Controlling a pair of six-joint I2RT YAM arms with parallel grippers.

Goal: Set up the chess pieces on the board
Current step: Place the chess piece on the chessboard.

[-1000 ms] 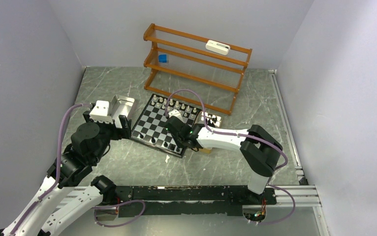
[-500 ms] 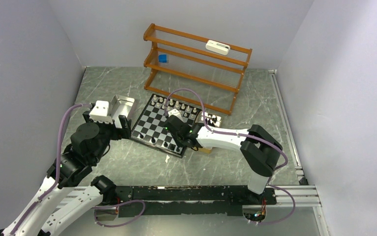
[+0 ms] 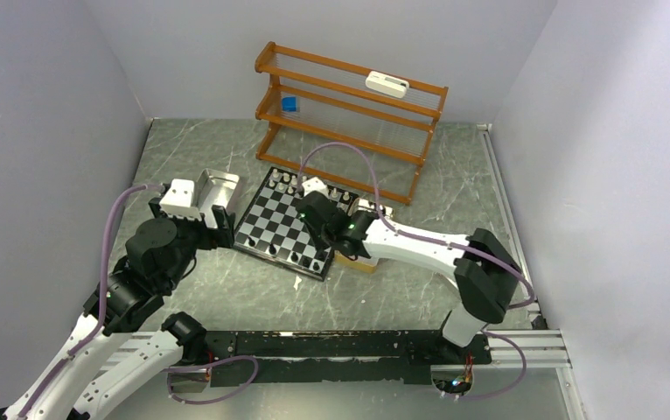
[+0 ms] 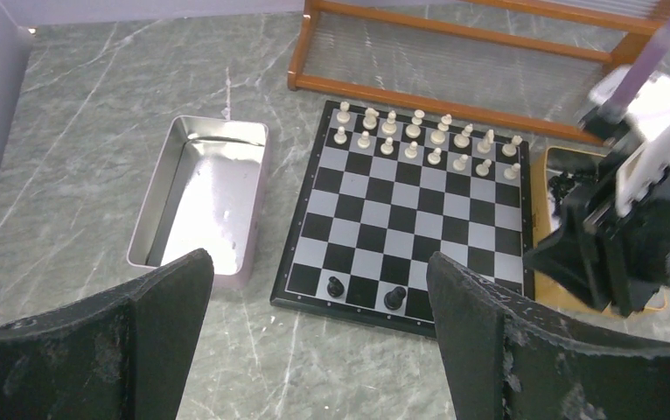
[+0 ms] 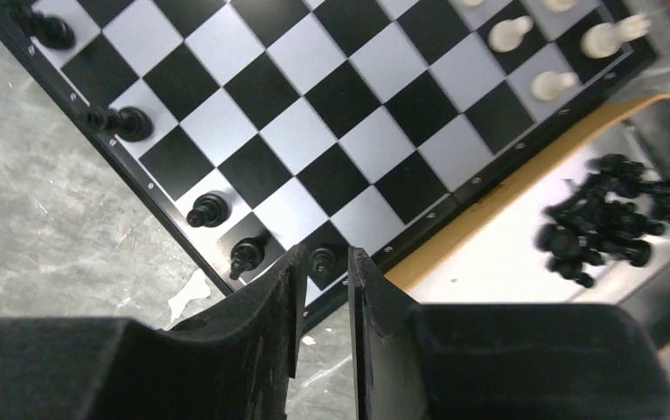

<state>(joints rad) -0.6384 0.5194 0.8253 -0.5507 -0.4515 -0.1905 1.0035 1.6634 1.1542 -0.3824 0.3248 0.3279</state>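
- The board (image 4: 375, 214) lies at the middle of the table (image 3: 226, 280). It is turned a little, so its near right corner points to about 5 o'clock.
- White chess pieces (image 4: 423, 144) fill two rows along its 12 o'clock edge.
- A few black pieces (image 5: 207, 210) stand singly along the 6 o'clock edge, most of them toward the 5 o'clock corner.
- A heap of loose black pieces (image 5: 607, 219) lies in a tan box (image 5: 489, 219) touching the board at 3 o'clock.
- A shiny metal tray (image 4: 218, 127) sits just beside the board at 9 o'clock.
- A wooden rack (image 3: 349, 114) stands at 12 o'clock.
- The right gripper (image 5: 324, 251) hangs above the board's 5 o'clock corner. Its fingers are a narrow slit apart and clamp nothing. One black piece on the board shows through the gap.
- The left gripper (image 4: 320, 256) hovers near the tray at the board's 8 o'clock. Its jaws are spread wide and hold nothing.
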